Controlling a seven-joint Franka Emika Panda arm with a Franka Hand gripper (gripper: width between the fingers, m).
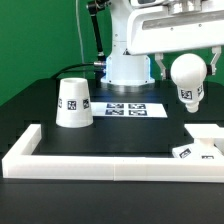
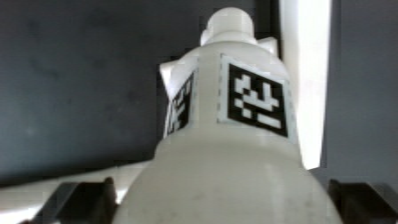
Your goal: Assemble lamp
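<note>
The bulb [image 1: 187,80] is up in the air, above the table [image 1: 40,100] and off to the exterior view's right of the marker board [image 1: 133,108]. The gripper [image 1: 187,68] has it. The two fingers [image 1: 163,68] are pinching the bulb, one on each side of its fat round part. The thin end of the bulb hangs down below them.

In the wrist view the bulb [image 2: 222,130] fills most of the picture. Its wide part sits right between the dark fingers [image 2: 80,200] and touches both. Its thin end points away from the gripper [image 2: 217,198]. A black-and-white tag [image 2: 254,95] shows on its side.

I think the bulb is light and hard, like plastic. It will not bend or squash. It looks smooth and round, so it could slip or turn in the fingers if they let go a little. The best place to hold it looks like the fat round part, with one finger on each side, just as it is held. That leaves the thin end free to go into something.

The base [image 1: 205,145] lies flat on the table, closer to the camera than the marker board and to the exterior view's right of it. It is down below the bulb and not touching it. The shade [image 1: 74,103] stands on the table to the exterior view's left of the marker board, well apart from the bulb
</note>
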